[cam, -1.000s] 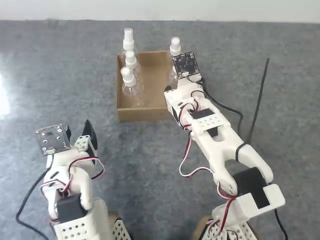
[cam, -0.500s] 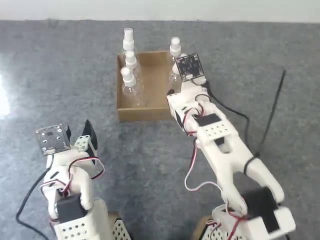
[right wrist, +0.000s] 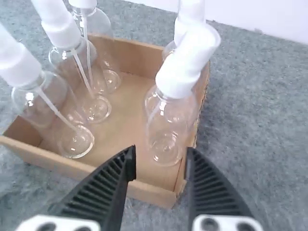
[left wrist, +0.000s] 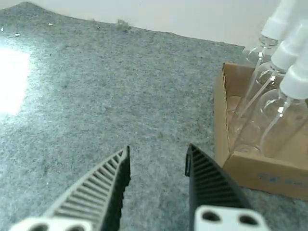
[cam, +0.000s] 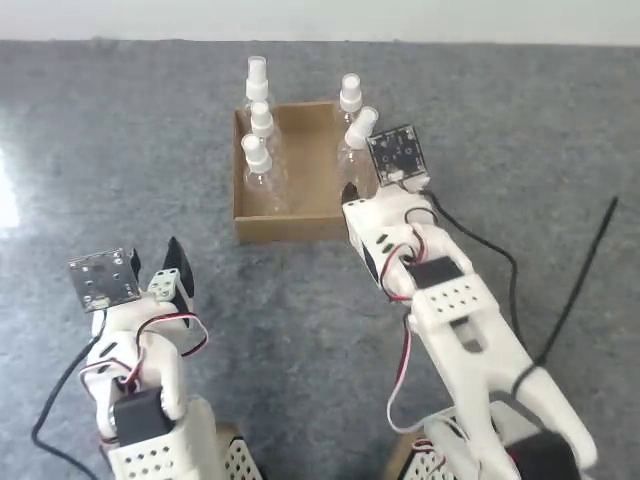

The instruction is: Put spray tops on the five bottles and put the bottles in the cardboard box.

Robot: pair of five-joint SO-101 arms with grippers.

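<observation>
The cardboard box stands at the table's far middle. Three clear bottles with white spray tops stand along its left side, the nearest bottle by the front wall. A fourth bottle leans tilted in the box's right front corner. A fifth bottle is at the back right corner; I cannot tell if it is inside. My right gripper hangs open just in front of the tilted bottle, holding nothing. My left gripper is open over bare felt, well short of the box.
Grey felt covers the table, with free room left and right of the box. A black cable trails beside the right arm. A white wall runs along the far edge.
The right arm has drawn back from the box toward the near right. The tilted bottle, earlier hidden under the wrist camera, now stands free of the gripper. The left arm barely moved.
</observation>
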